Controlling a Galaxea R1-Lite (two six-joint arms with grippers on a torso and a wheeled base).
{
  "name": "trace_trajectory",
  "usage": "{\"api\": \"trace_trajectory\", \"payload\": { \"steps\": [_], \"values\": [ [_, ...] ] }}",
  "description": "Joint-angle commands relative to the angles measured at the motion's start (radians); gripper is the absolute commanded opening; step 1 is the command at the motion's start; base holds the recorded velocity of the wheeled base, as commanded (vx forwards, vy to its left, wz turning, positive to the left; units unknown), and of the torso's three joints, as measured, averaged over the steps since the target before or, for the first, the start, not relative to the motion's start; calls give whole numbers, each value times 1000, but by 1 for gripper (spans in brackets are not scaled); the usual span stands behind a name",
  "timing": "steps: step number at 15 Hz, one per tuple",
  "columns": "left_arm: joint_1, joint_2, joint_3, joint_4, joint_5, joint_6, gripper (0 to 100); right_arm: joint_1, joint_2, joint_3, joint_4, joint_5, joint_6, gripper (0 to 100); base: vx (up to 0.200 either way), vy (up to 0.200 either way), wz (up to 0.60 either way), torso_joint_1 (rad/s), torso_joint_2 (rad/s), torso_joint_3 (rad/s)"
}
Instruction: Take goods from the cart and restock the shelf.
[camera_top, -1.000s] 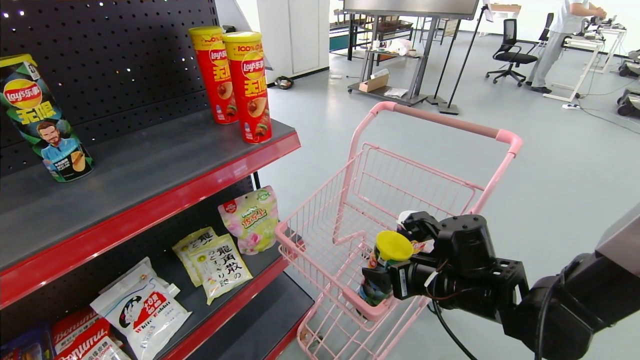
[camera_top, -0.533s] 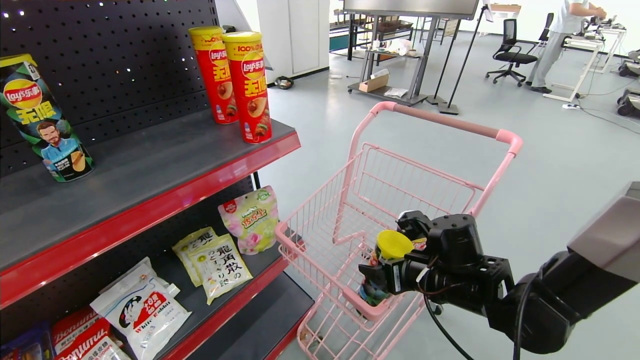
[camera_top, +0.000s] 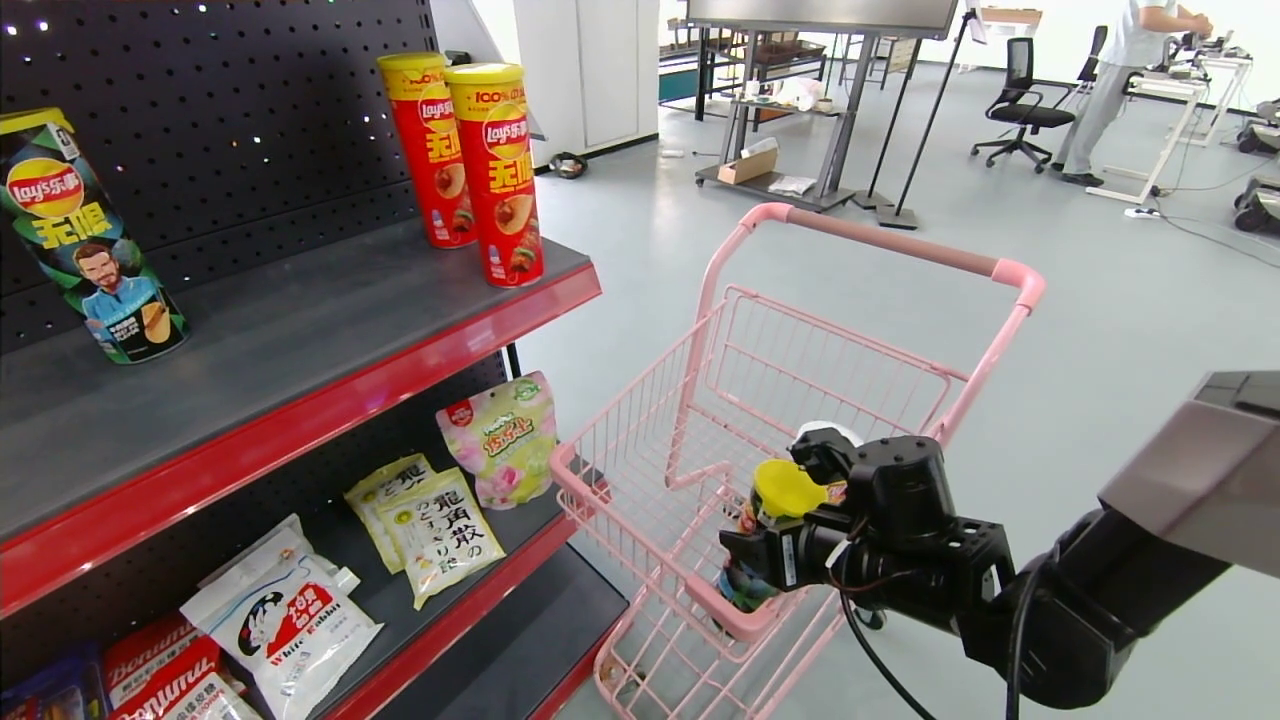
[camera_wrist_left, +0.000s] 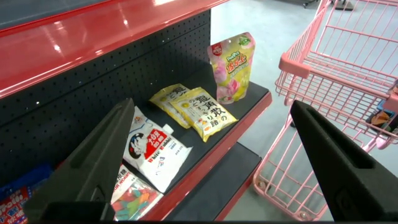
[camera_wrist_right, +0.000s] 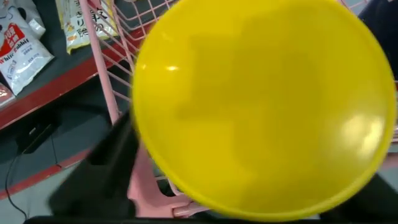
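Yellow lid on top, dark printed side below: chip can (camera_top: 783, 490) upright inside the cart (camera_top: 870, 250), at the cart's near corner, foot hidden behind the pink rim. Being closed on, not yet gripped, just under the lid by the right claw (camera_top: 780, 520), one black finger across the front, the other behind. From that wrist, the chip can (camera_wrist_right: 261, 106) seen lid-on and very close, dark fingers at either side. Between can and shelf (camera_top: 300, 330), only the cart's wire side wall and top rim. Left of the cart, on the upper board, two tall red cans (camera_top: 497, 175) side by side at the end nearest the cart, and one dark green can (camera_top: 90, 250) well away from it. Lower down, just beside the cart's front rim, a green-and-pink pouch (camera_top: 505, 440) standing, then yellow bags (camera_top: 440, 530) and a white bag (camera_top: 285, 615) lying flat. Left claw (camera_wrist_left: 211, 102) spread wide, holding nothing, facing that lower board, with the cart's corner off to one side.
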Motion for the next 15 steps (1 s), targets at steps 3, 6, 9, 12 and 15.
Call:
{"api": "trace_trajectory", "payload": {
  "steps": [3, 6, 9, 12, 15],
  "values": [
    [0, 0, 0, 0, 0, 0, 100, 12, 10, -1, -1, 2, 4, 0, 0, 0, 0, 0, 0, 0],
    [0, 0, 0, 0, 0, 0, 100, 27, -6, 0, -2, -10, 7, 0, 0, 0, 0, 0, 0, 0],
    [0, 0, 0, 0, 0, 0, 100, 73, -150, -69, 8, -59, 1, 0, 0, 0, 0, 0, 0, 0],
    [0, 0, 0, 0, 0, 0, 100, 85, -231, -96, 18, -134, -45, 0, 0, 0, 0, 0, 0, 0],
    [0, 0, 0, 0, 0, 1, 100, 81, -325, -113, 19, -137, -158, 0, 0, 0, 0, 0, 0, 0]
  ]
}}
